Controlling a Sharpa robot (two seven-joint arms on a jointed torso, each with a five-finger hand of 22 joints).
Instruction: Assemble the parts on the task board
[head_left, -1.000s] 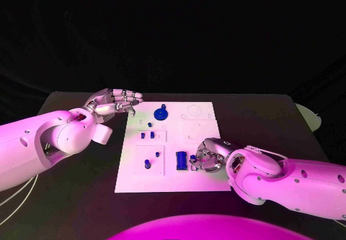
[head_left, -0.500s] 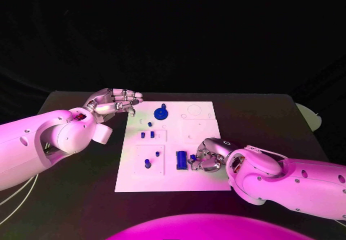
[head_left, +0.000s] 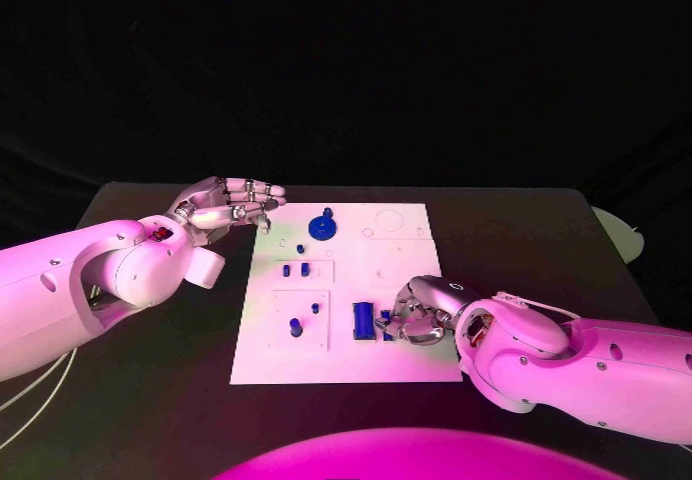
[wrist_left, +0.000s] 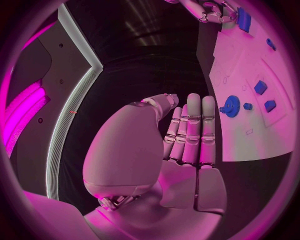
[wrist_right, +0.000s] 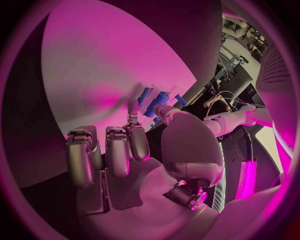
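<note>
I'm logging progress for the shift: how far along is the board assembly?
Partway, at best. The blue gear sits at the task board's far end, apparently mounted. The right hand works a small blue part at the near right, next to the blue block. The left hand hovers off the board holding nothing. Small blue pieces at mid-board look left to place.
</note>
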